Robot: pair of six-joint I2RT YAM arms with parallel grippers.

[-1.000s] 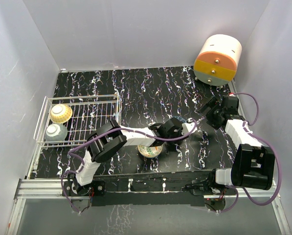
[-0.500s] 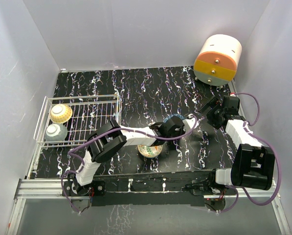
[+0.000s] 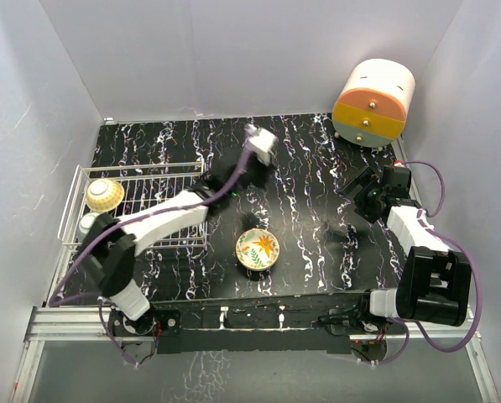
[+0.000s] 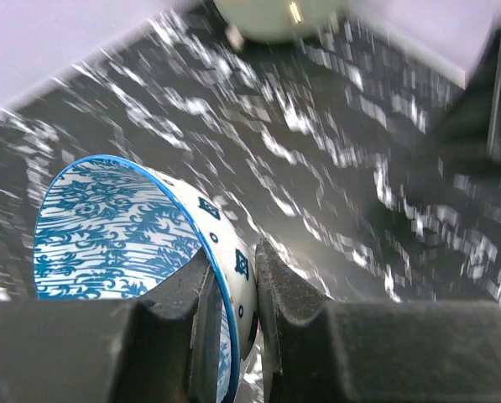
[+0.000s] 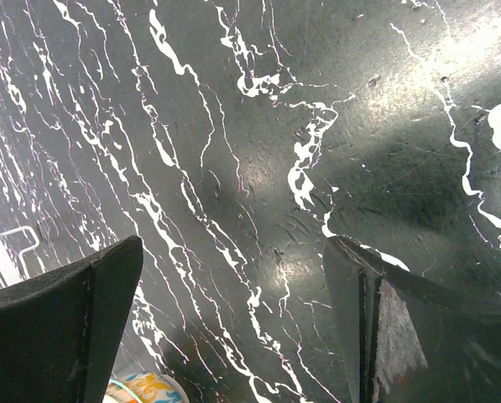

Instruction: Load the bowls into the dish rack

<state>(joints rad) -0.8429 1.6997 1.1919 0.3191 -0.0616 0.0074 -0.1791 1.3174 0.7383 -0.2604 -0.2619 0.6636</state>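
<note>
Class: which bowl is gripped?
The blue-white bowl, rim pinched in the left gripper; the flowered one on the table, yellow one and grey one in the rack.

Blur smears my left wrist view past the blue-and-white patterned ceramic bowl (image 4: 107,227), its lower half lost behind the left gripper (image 4: 233,262) and its black fingers (image 4: 294,295), while overhead my left arm (image 3: 158,220) covers most of the grey-white ceramic bowl (image 3: 86,222).

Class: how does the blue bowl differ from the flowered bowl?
The blue bowl is pinched by its rim in the left gripper; the flowered bowl sits free, upright on the table. The blue bowl has blue-on-white patterning, the flowered bowl orange and green flowers. Neither is in the dish rack.
</note>
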